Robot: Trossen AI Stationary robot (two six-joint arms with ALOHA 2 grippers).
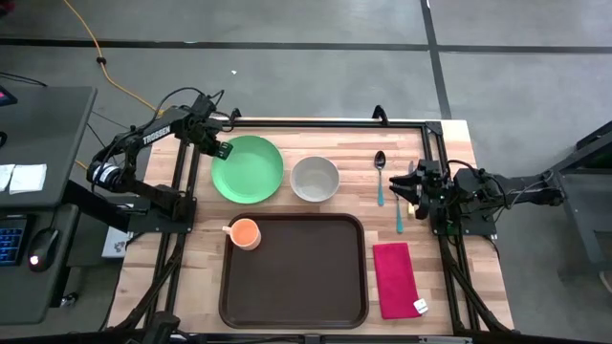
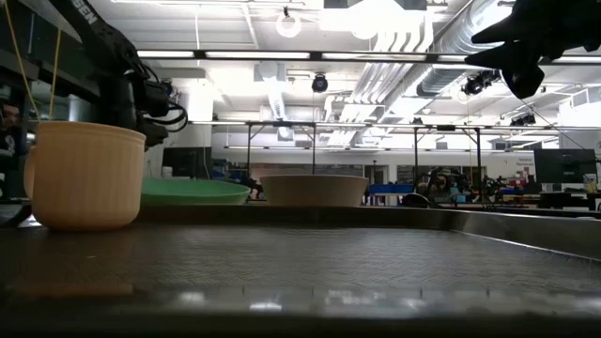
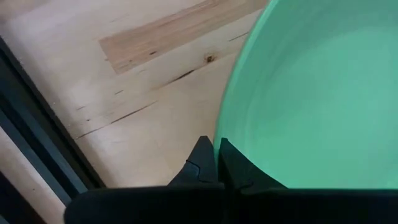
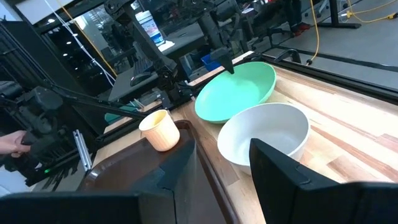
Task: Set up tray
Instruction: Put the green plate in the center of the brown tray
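Now my left pincer (image 1: 224,150) is clamped together on the left rim of the green plate (image 1: 251,169) at the worktop's (image 1: 316,134) far left. Nearer sits the tray (image 1: 294,270), a cup (image 1: 245,233) on its far-left corner. Right of it, my right pincer (image 1: 413,191) hovers with fingers apart, holding nothing.
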